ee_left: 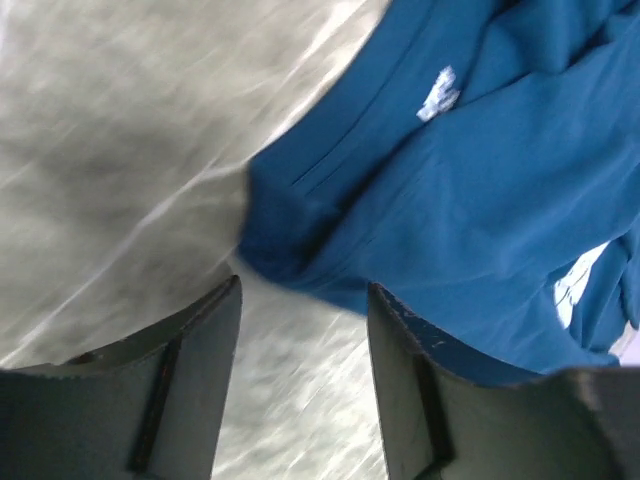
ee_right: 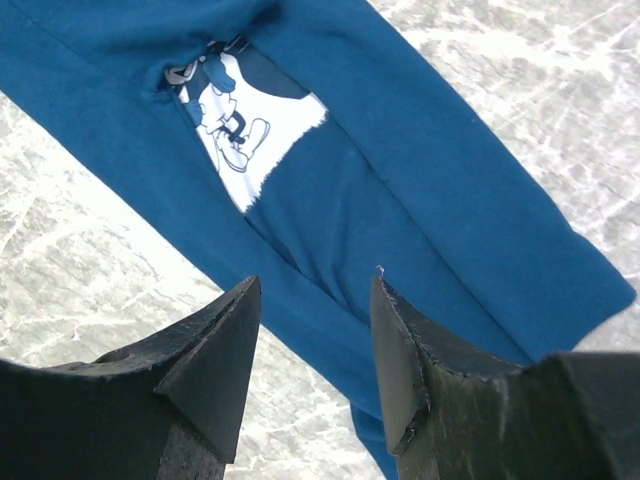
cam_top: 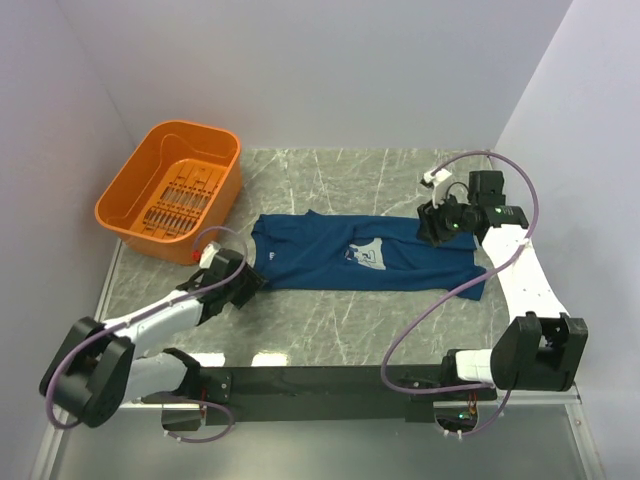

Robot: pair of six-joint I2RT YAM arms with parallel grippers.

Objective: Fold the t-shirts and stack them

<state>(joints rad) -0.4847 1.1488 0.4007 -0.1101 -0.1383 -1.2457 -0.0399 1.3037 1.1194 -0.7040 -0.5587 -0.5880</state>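
Observation:
A dark blue t-shirt (cam_top: 330, 255) lies on the marble table, folded into a long strip running left to right, its pale cartoon print (cam_top: 368, 258) showing near the middle. My left gripper (cam_top: 250, 283) sits at the strip's left end. In the left wrist view the left gripper (ee_left: 305, 295) is open, with bare table between its fingers and the t-shirt's (ee_left: 450, 200) corner just past the fingertips. My right gripper (cam_top: 432, 226) is over the strip's right part. In its wrist view the right gripper (ee_right: 315, 290) stands open above the t-shirt (ee_right: 440, 200), the print (ee_right: 245, 130) further ahead.
An orange plastic basket (cam_top: 170, 190) stands at the back left corner of the table. Pale walls close in on the left, back and right. Purple cables loop from both arms over the table's near part.

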